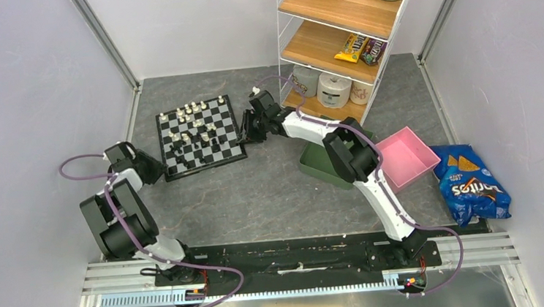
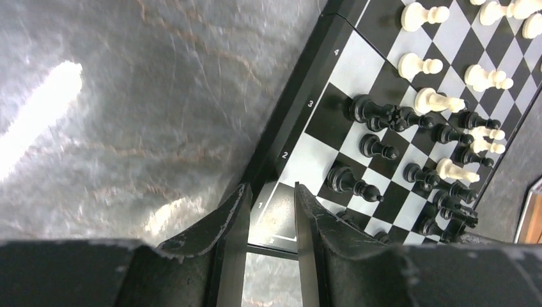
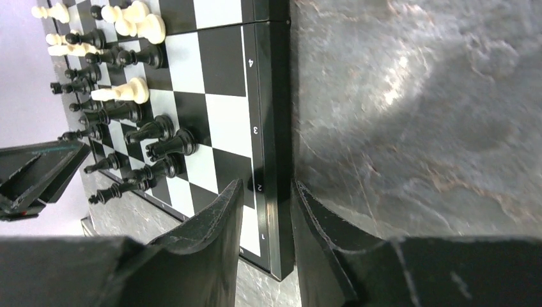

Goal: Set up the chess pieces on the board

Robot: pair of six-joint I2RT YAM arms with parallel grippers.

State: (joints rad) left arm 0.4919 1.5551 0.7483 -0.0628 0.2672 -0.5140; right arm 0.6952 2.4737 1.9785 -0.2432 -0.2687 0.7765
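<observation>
The board (image 1: pixel 206 167) lies on the grey table at the back left. Cream-white chess pieces (image 1: pixel 191 110) crowd its far rows and black ones (image 1: pixel 198 141) stand scattered in the middle. My left gripper (image 1: pixel 159 170) lies low at the board's near-left corner, rolled on its side. In the left wrist view that gripper (image 2: pixel 271 198) has one finger over and one under the board's corner (image 2: pixel 284 217). My right gripper (image 1: pixel 244 132) clasps the right edge the same way. In the right wrist view that gripper (image 3: pixel 265 192) has the board's edge (image 3: pixel 275 128) between its fingers. Black pieces (image 3: pixel 166 144) stand nearby.
A wire shelf (image 1: pixel 341 38) with snacks and paper rolls stands at the back right. A green tray (image 1: pixel 321 164) lies partly under the right arm, with a pink tray (image 1: pixel 405 158) beside it. A blue chips bag (image 1: pixel 473 185) rests at the far right. Walls close in on both sides.
</observation>
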